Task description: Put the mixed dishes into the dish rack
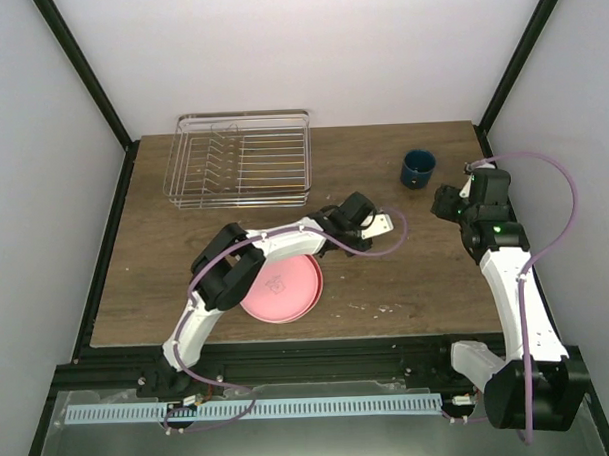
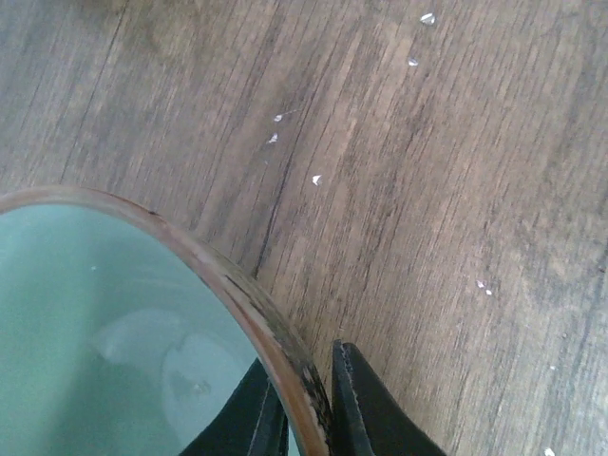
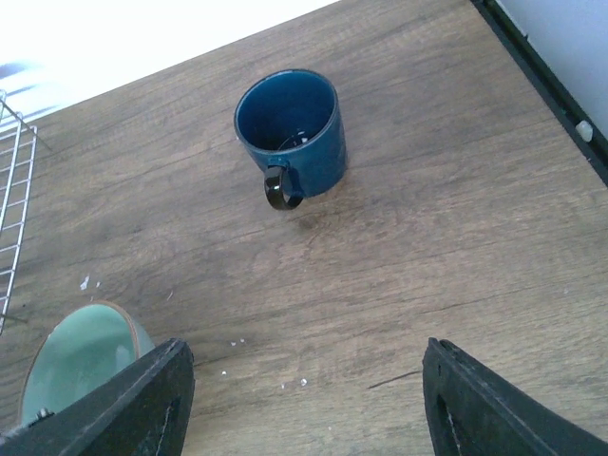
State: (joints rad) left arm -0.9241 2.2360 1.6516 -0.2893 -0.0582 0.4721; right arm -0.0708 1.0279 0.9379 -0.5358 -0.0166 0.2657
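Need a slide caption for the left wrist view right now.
Left gripper pinching the brown-edged rim of the mint-green bowl, wooden table beyond.

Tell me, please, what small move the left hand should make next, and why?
Probably lift the small pale mint-green bowl slightly: the left hand seems to pinch its rim, one finger inside, one outside, while it sits on the table.
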